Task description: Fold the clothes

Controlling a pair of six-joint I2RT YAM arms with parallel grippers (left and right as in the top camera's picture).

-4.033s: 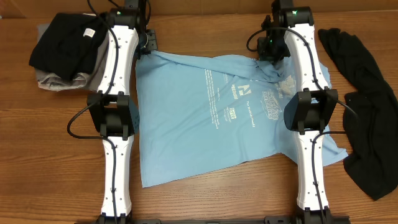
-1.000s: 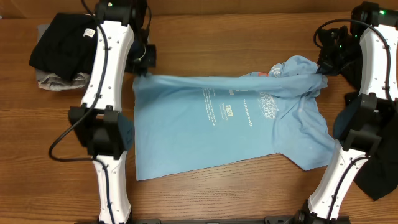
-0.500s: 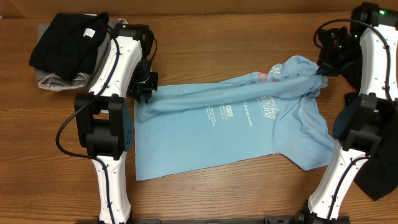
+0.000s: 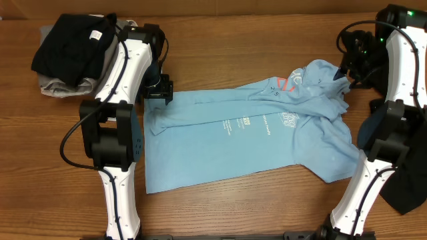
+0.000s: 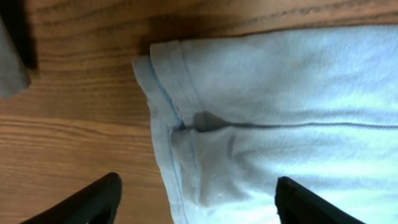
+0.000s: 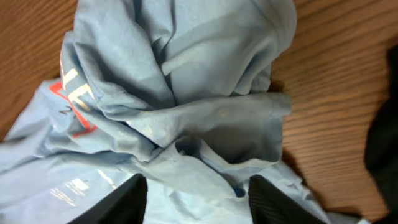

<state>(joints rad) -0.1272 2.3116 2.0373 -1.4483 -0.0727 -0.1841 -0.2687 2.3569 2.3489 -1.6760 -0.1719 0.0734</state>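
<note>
The light blue T-shirt lies across the middle of the table, its far edge folded over toward the near side and its right end bunched up. My left gripper hovers over the shirt's left hem corner. Its fingers stand wide apart, with the cloth lying loose below them. At the far right, my right gripper is over the crumpled sleeve bunch. Its fingers are spread, and the fabric rests slack between them.
A pile of black and grey clothes sits at the far left corner; its grey edge shows in the left wrist view. A black garment lies at the right edge, mostly behind the right arm, and shows in the right wrist view.
Both grippers have opened and let go of the shirt. Its folded far edge has dropped and slackened onto the table. Both arms have moved a little in the last half second.
</note>
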